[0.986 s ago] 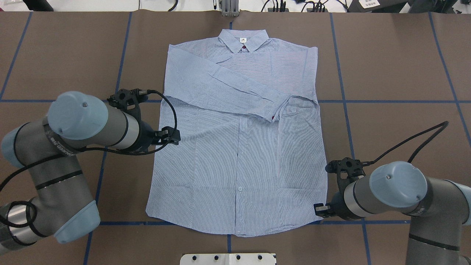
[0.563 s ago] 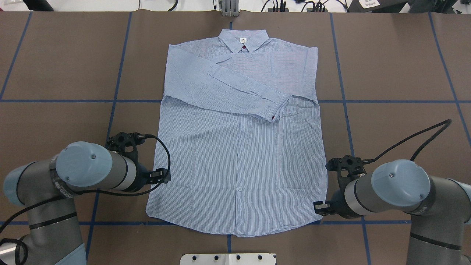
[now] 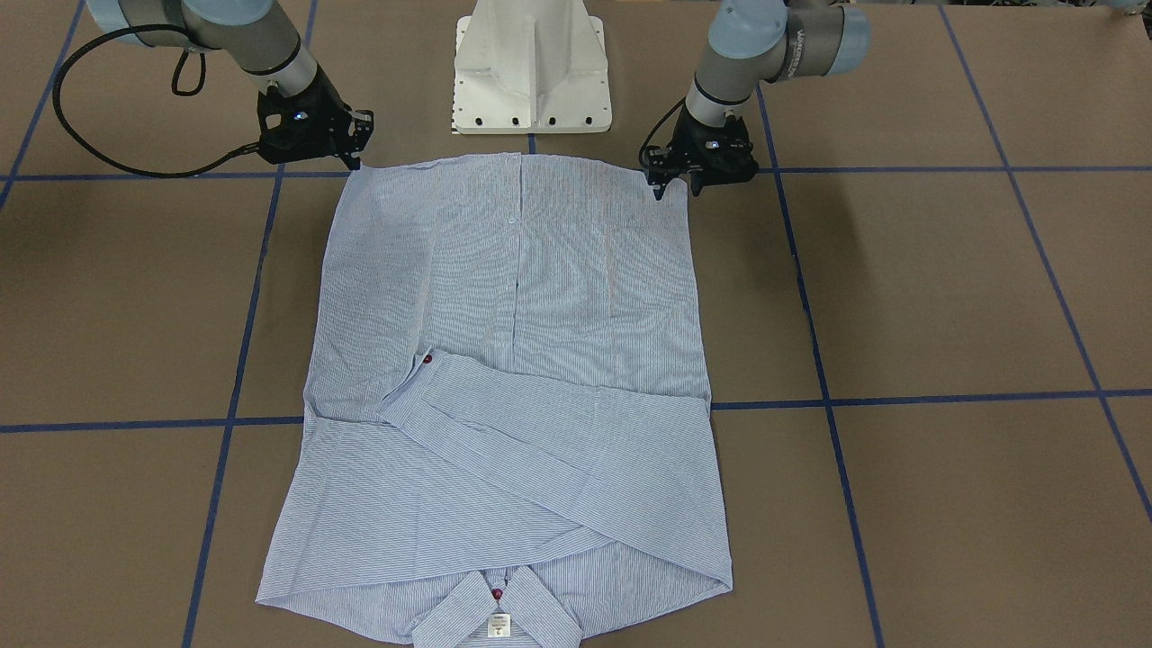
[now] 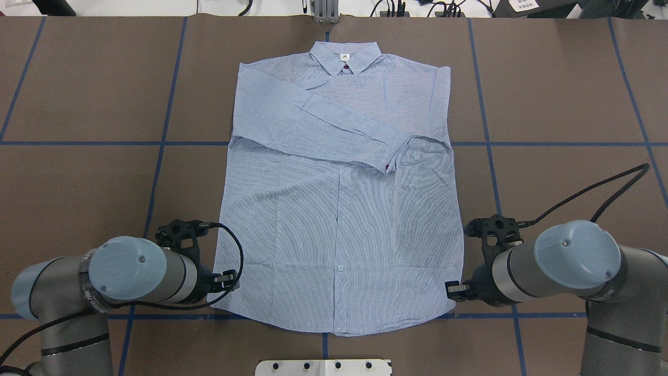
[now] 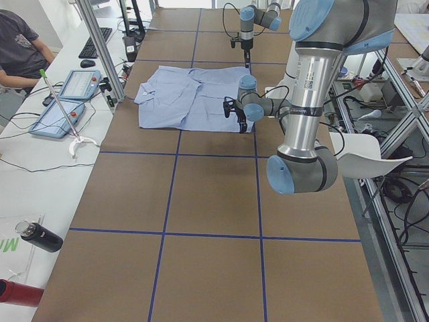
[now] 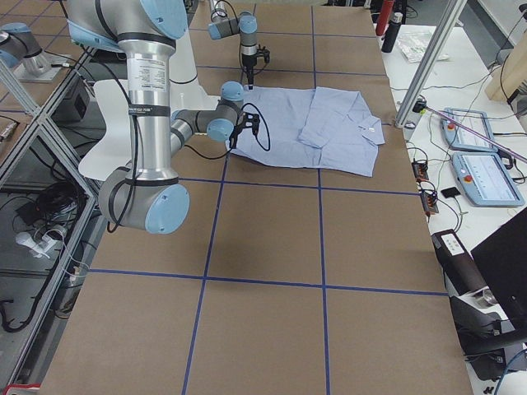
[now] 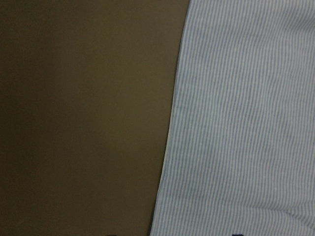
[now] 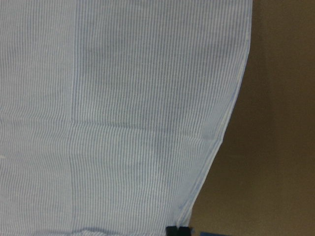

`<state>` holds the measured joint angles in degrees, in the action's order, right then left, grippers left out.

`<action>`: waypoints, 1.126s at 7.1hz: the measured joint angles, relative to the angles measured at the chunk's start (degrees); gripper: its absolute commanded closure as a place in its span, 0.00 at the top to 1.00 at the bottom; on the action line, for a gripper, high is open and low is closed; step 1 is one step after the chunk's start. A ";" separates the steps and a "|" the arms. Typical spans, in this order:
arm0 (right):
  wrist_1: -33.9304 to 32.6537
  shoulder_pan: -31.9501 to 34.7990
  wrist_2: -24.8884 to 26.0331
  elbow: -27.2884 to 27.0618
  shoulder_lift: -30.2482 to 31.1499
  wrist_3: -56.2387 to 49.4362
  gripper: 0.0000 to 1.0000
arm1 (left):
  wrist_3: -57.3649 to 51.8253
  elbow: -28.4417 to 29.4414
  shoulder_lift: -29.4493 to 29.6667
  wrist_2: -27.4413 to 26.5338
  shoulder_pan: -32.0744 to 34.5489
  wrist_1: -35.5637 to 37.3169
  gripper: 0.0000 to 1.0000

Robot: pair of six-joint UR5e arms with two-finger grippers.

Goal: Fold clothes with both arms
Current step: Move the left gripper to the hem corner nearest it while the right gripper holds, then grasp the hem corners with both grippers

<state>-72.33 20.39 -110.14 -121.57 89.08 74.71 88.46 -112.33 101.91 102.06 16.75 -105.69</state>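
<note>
The light blue striped shirt (image 4: 339, 219) lies flat on the brown table, collar (image 4: 344, 55) far from me and both sleeves folded across the chest. My left gripper (image 4: 229, 279) sits low at the near left hem corner. It is open, its fingers straddling the corner (image 3: 675, 186), and its wrist view shows the shirt's side edge (image 7: 170, 123). My right gripper (image 4: 452, 291) is at the near right hem corner (image 3: 358, 160). In its wrist view the fingertips (image 8: 177, 231) meet on the corner of the hem, shut on the cloth.
The white pedestal base (image 3: 531, 63) stands just behind the hem, between the arms. Blue tape lines (image 4: 156, 143) grid the table. Beside the far edge, a side bench holds control tablets (image 5: 74, 84) and a bottle (image 5: 37, 236), and a seated person (image 5: 20, 47) is nearby.
My left arm has travelled toward me along the shirt's left edge, from mid-side down to the hem corner. The right gripper has stayed at the right hem corner, shifting only slightly.
</note>
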 measured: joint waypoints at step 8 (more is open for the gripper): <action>-0.17 0.66 -0.08 -0.69 0.37 0.00 0.00 | 0.57 -0.79 -1.99 0.04 -0.49 0.38 0.43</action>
<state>-72.51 21.05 -110.22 -122.25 89.45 74.71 89.03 -113.13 99.92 102.10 16.26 -105.31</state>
